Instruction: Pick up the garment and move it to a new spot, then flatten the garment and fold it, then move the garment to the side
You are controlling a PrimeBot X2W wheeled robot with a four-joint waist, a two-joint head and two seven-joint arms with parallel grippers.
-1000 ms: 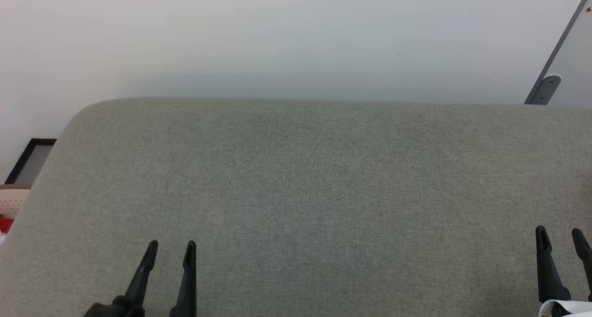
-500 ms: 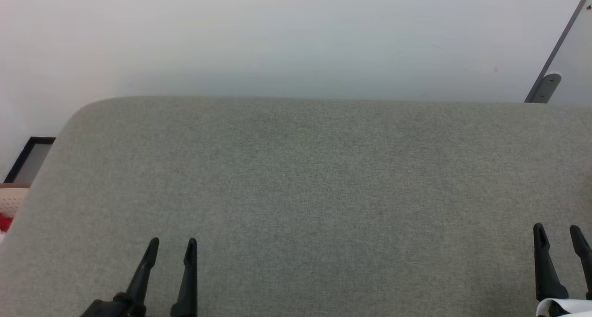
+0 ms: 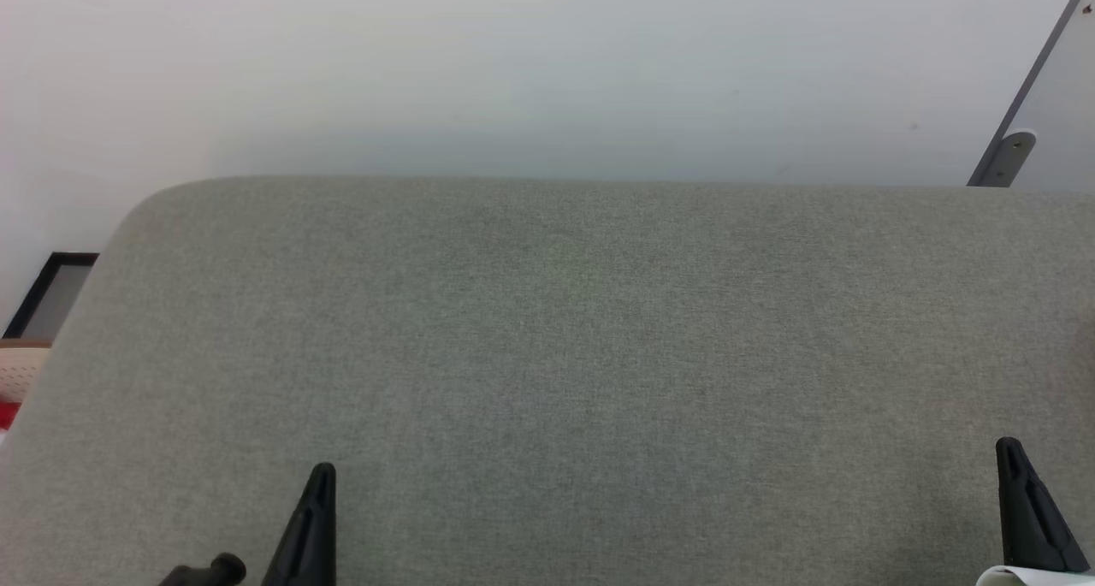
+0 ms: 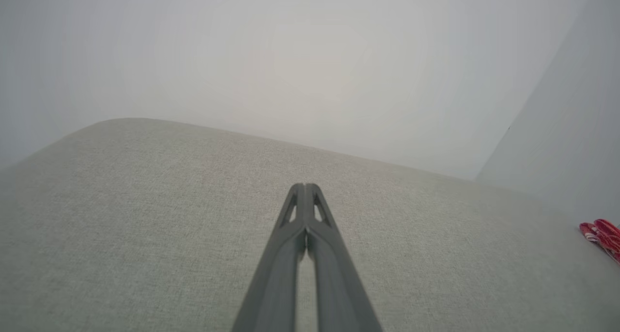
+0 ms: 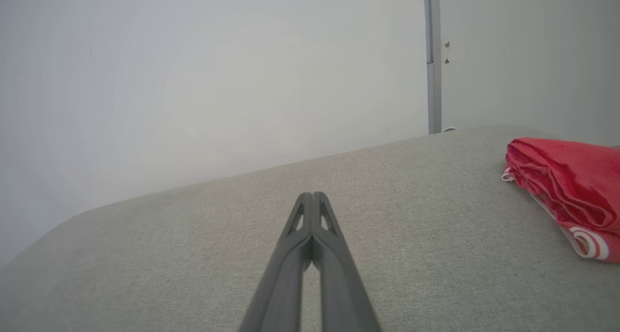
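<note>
Jaws on both arms are pressed fully together, with nothing caught between them. My right gripper (image 5: 312, 196), a pair of long dark fingers, points out over the flat grey woven fabric surface (image 5: 193, 254) toward a plain pale wall (image 5: 193, 80), and my left gripper (image 4: 305, 189) does the same, well apart from it.

From the right gripper, the red cotton T-shirt (image 5: 564, 191) with red-and-white striped trim lies off to its right and a little ahead. It rests on the fabric as a compact bundle, folded or bunched, I cannot say which, clear of the fingers. Its long side runs slantwise, the far end closer in to the fingers' line and the near end further out.

From the left gripper I catch a sliver of that striped trim far off to the right. I judge the right arm the nearer one, and any reach for the shirt would swing rightward rather than straight ahead.
</note>
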